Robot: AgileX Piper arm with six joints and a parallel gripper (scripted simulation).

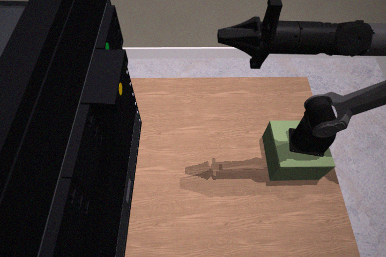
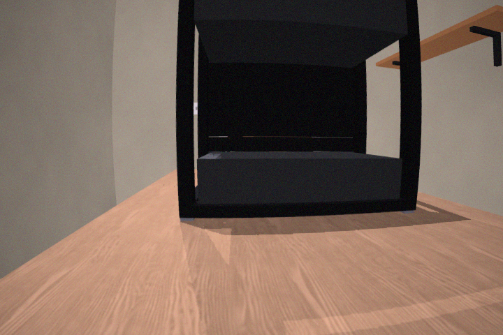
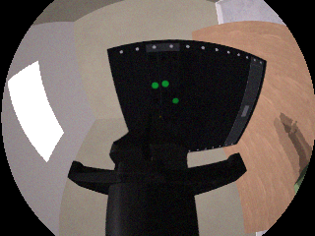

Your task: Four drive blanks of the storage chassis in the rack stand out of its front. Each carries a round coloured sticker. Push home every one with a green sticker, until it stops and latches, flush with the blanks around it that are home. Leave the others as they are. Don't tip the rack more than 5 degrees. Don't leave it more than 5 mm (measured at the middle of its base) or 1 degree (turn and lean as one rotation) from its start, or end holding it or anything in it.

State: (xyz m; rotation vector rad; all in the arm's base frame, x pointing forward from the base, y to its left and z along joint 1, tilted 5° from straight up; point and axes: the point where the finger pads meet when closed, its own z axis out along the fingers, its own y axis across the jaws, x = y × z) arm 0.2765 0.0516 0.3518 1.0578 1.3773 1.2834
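Stood at the left of the wood-grain table [image 1: 223, 212]: tall matte black rack [image 1: 62, 169], boxy, front facing right. Jutted rightward from that front, long axis horizontal: a flat black blank [image 1: 102, 75] with yellow sticker [image 1: 120, 88]; green sticker [image 1: 107, 46] just beyond. Hung high at far right, well apart from the rack: tapered black gripper [image 1: 219, 33], pointed left, jaws fully closed, empty. Sat near the table's right edge: green block base [image 1: 299, 169].
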